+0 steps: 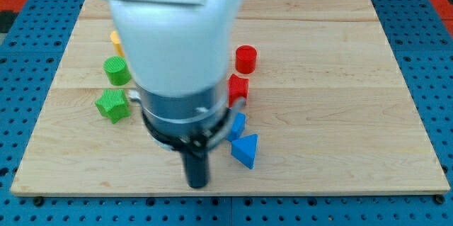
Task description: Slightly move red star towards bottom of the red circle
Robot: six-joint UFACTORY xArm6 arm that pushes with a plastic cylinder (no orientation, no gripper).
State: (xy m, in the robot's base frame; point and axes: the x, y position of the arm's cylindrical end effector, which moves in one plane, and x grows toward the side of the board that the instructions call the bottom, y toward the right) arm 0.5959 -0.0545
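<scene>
Best done with one short, gentle nudge from my tip point(197, 183), now low in the frame's centre, left of the blue triangle point(245, 149) and touching nothing, no jaws to open or clench, since the red star point(238, 88) already sits just below the red circle point(245, 58).

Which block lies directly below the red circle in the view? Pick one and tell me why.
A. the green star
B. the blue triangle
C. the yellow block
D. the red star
D: the red star sits just under the red circle, partly hidden by the arm, while my tip is lower down, left of the blue triangle, and the green star and yellow block are far to the view's left.
</scene>
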